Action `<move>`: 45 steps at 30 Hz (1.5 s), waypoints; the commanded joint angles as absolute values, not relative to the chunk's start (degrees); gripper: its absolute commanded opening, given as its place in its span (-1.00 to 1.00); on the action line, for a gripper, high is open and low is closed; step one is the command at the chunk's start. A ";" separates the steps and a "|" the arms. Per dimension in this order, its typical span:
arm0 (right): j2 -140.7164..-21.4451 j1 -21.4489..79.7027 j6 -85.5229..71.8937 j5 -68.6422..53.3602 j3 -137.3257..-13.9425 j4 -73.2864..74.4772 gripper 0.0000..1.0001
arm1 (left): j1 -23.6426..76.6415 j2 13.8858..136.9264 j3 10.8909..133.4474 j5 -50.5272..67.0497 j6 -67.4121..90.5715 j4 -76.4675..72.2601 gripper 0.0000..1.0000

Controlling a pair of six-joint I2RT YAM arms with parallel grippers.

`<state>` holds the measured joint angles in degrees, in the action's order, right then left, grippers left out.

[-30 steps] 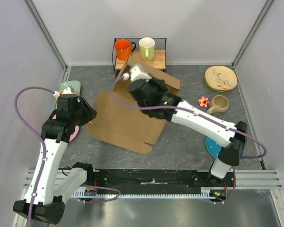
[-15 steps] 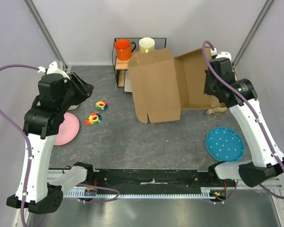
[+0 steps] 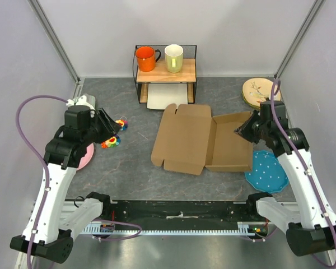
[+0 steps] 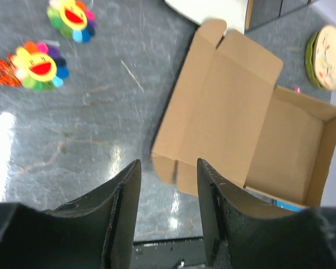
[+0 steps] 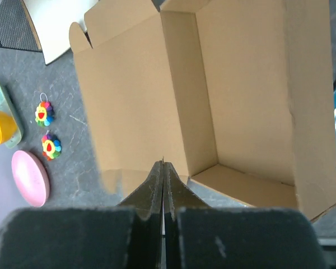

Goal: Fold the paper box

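Left hand: spread, empty, above counter.
Right hand: pressed together, empty.
Paper box: lay open, lid flat.

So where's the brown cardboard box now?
Top view: the brown cardboard box lies open right of centre, between the wooden shelf and the blue dotted plate.

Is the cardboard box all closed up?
No, the paper box lies open: its lid is spread out flat beside the bottom part, and the bare inside shows.
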<state>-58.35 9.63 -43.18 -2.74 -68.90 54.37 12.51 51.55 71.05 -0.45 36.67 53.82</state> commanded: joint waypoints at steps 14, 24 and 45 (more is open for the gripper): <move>-60.72 11.51 -32.64 13.07 -76.28 62.75 0.44 | 13.01 46.85 50.73 18.72 44.03 41.14 0.02; -78.74 20.73 -25.14 30.31 -84.98 63.80 0.88 | 12.92 45.53 47.81 17.93 42.63 41.22 0.01; -92.21 18.90 -17.49 37.80 -81.57 68.29 0.37 | 13.36 44.56 47.73 16.00 40.08 42.80 0.01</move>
<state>-95.79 20.73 -19.20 38.63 -85.36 68.18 13.02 45.17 47.57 15.38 41.50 43.62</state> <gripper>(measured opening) 0.768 0.506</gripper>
